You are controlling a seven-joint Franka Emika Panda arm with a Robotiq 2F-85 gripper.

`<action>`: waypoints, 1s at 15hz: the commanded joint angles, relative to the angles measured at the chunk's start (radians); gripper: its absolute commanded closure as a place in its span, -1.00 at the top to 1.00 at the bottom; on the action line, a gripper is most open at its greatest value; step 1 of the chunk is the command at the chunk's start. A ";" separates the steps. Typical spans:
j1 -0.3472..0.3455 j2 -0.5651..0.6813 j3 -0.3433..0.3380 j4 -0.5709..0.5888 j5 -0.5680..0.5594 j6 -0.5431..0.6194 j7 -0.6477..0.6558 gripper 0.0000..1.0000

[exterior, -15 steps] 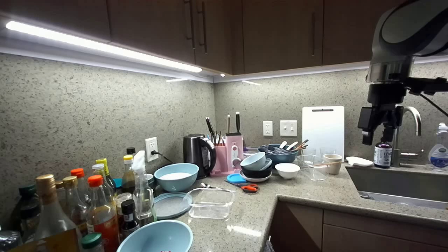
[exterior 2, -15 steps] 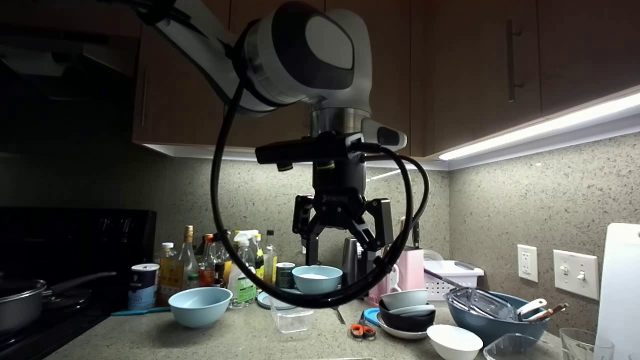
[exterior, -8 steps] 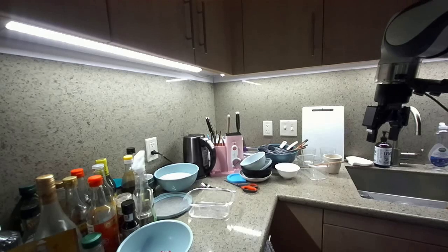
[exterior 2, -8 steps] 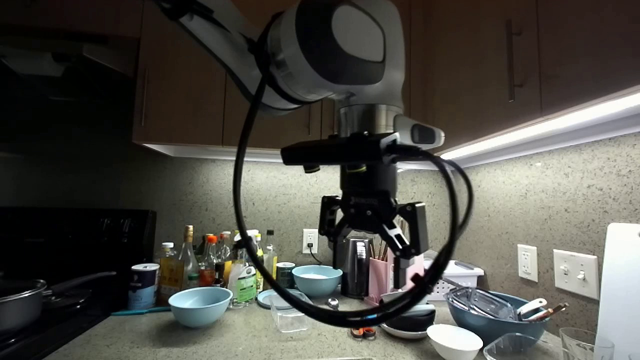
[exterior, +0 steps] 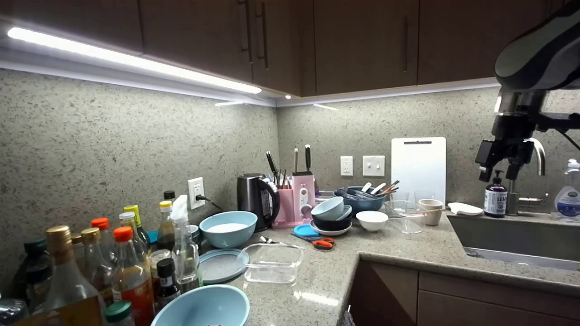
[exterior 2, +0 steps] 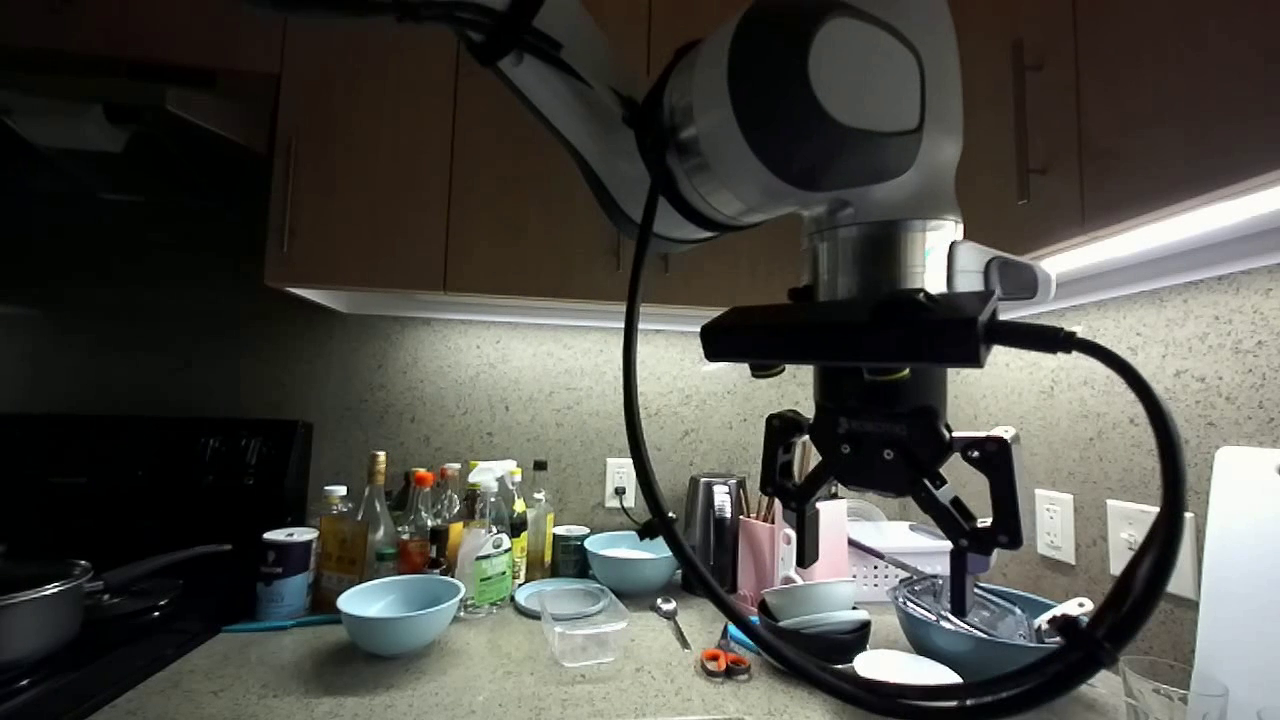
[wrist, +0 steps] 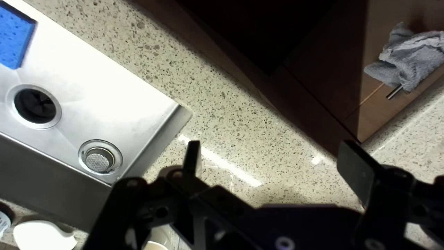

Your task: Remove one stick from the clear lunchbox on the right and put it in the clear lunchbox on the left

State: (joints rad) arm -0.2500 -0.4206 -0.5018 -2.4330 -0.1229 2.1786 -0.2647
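Observation:
The clear lunchbox on the right (exterior: 403,222) stands on the counter in an exterior view, with a thin light-brown stick (exterior: 425,211) lying across its rim. Part of its clear edge shows in the wrist view (wrist: 231,180), mostly hidden behind my gripper. The clear lunchbox on the left (exterior: 273,270) stands farther along the counter; it also shows in an exterior view (exterior 2: 585,640) and looks empty. My gripper (exterior 2: 884,585) is open and empty, pointing down, high above the counter; it also shows in an exterior view (exterior: 498,177) and the wrist view (wrist: 270,149).
A beige cup (exterior: 430,216) stands beside the right lunchbox. A white bowl (exterior: 372,220), stacked bowls (exterior: 332,222) and a blue bowl of utensils (exterior: 362,204) stand nearby. The sink (wrist: 86,93), soap bottle (exterior: 495,199) and counter edge (wrist: 242,90) lie close to my gripper.
My open gripper has moved to the right in both exterior views and looks larger in an exterior view. The lunchboxes and the stick have not moved.

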 commanded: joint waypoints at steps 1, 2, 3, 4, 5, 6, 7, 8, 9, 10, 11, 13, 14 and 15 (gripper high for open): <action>-0.034 0.012 0.033 0.003 0.019 0.000 -0.015 1.00; -0.033 0.013 0.033 0.004 0.019 0.000 -0.015 1.00; -0.033 0.013 0.033 0.004 0.019 0.000 -0.015 1.00; -0.035 0.030 0.038 0.003 -0.004 0.046 -0.021 1.00; -0.029 0.091 0.034 0.037 -0.009 0.050 -0.033 1.00; -0.023 0.122 0.027 0.054 -0.001 0.062 -0.050 1.00; -0.004 0.155 0.005 0.073 0.030 0.073 -0.108 1.00; 0.004 0.183 -0.005 0.090 0.054 0.076 -0.148 1.00; 0.006 0.227 -0.014 0.118 0.075 0.080 -0.183 1.00; 0.005 0.259 -0.017 0.137 0.098 0.079 -0.220 1.00; 0.002 0.296 -0.017 0.162 0.121 0.075 -0.253 1.00; -0.012 0.359 -0.006 0.207 0.159 0.063 -0.309 1.00; -0.021 0.386 0.002 0.227 0.174 0.061 -0.330 1.00; -0.029 0.421 0.009 0.255 0.184 0.053 -0.351 1.00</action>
State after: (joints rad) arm -0.2488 -0.0995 -0.5144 -2.2576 0.0039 2.2438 -0.5222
